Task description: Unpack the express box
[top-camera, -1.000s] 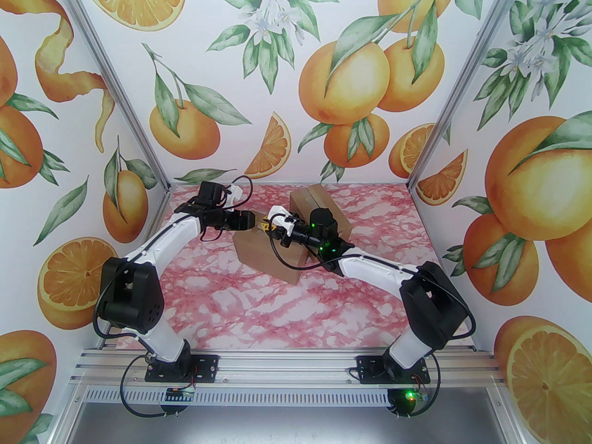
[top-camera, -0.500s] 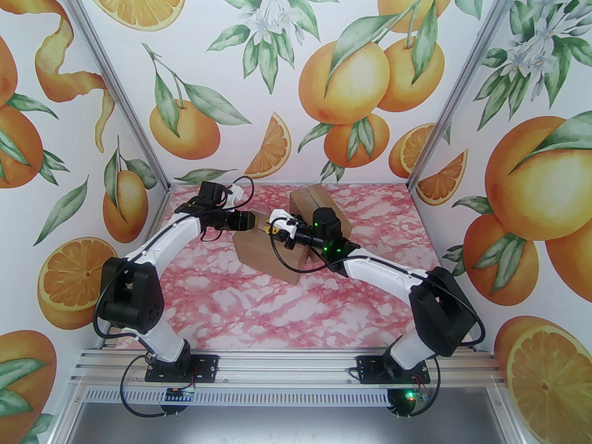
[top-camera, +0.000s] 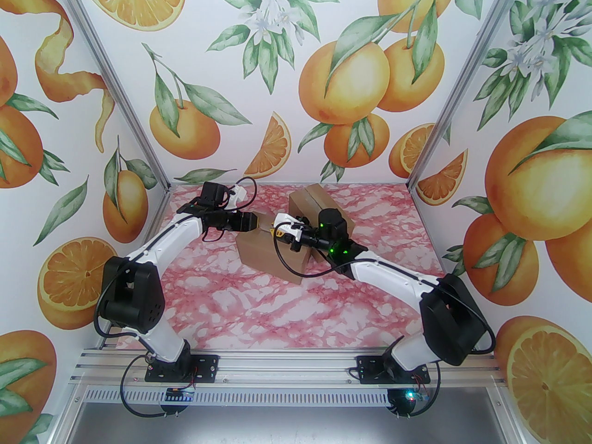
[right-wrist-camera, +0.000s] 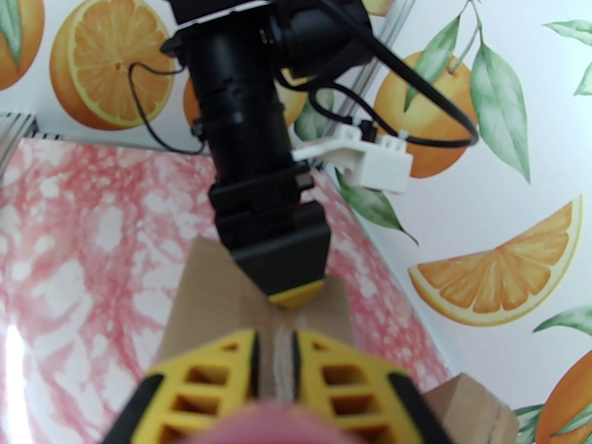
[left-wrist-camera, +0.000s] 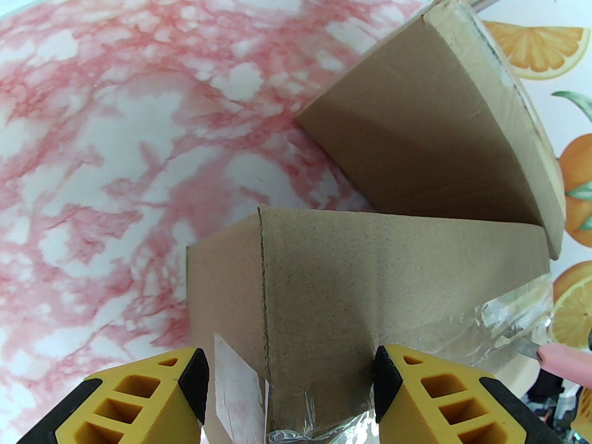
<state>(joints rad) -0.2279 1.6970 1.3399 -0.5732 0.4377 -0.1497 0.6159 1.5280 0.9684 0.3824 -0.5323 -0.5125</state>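
Left wrist view showed the express box (left-wrist-camera: 323,285) on the bench (left-wrist-camera: 92,155), a second box (left-wrist-camera: 416,132) just beyond it. The left fingers (left-wrist-camera: 138,396) stood apart astride its corner, and the right fingers (right-wrist-camera: 208,386) looked clamped on a pink cutter (left-wrist-camera: 562,356) by its crumpled tape (left-wrist-camera: 504,312). As nothing gripped the express box, the blade could likely have shoved it or cut its contents; no writing was legible.

Count taken as follows.

- Cardboard boxes: two, the near box (top-camera: 270,257) and the far box (top-camera: 319,204), both plain brown.
- Robot arms: two, the left arm (top-camera: 152,257) and the right arm (top-camera: 393,275).
- Hands: two, the left hand (left-wrist-camera: 289,373) and the right hand (right-wrist-camera: 275,354), each with two yellow fingers (left-wrist-camera: 138,400), four in all.
- Knives: one, a pink knife (left-wrist-camera: 562,358).
- Counters: one, the pink marbled counter (top-camera: 277,308).
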